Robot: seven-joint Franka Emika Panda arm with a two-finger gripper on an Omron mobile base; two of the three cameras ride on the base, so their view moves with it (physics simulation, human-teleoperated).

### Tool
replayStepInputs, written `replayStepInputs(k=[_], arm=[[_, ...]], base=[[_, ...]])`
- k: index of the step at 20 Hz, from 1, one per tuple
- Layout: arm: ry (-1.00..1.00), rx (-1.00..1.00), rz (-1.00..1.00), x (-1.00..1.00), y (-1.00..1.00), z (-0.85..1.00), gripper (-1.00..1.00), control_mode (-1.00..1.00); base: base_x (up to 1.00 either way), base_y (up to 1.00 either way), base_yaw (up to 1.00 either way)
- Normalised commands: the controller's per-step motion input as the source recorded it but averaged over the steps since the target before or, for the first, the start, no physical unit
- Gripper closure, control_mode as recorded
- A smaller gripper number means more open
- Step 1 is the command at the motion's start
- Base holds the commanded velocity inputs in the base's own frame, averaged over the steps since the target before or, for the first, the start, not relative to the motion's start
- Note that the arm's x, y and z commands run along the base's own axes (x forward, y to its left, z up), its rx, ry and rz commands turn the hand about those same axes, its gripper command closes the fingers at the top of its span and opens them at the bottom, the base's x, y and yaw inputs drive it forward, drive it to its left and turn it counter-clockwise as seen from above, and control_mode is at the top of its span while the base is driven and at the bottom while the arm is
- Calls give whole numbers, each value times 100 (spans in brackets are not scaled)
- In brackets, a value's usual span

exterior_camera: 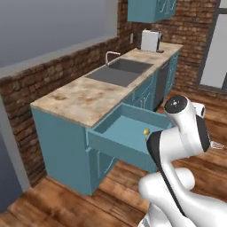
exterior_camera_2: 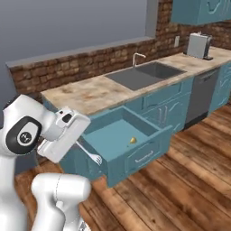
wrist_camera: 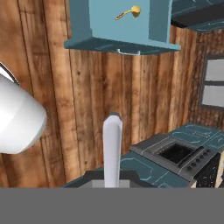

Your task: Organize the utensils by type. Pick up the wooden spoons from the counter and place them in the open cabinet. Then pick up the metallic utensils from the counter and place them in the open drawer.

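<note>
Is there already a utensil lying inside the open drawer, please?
Yes, a small utensil with a yellow end lies on the floor of the open drawer.

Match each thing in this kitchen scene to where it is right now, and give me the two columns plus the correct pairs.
Things:
1. fork
2. yellow-ended utensil
3. coffee machine
4. sink

Places:
A. lying inside the open drawer
B. set into the middle of the counter
C. held in the shut gripper, over the floor in front of the drawer
D. standing at the far end of the counter

Pairs: 1-C, 2-A, 3-D, 4-B
</note>
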Motion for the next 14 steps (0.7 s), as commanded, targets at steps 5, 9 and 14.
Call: replayStepInputs(k=[5,9,14], arm=[[0,0,0,0,0,0,100,100],[0,0,0,0,0,0,100,100],[0,0,0,0,0,0,100,100]], base=[[2,74,-61],[26,74,-58],[35,65,-51]])
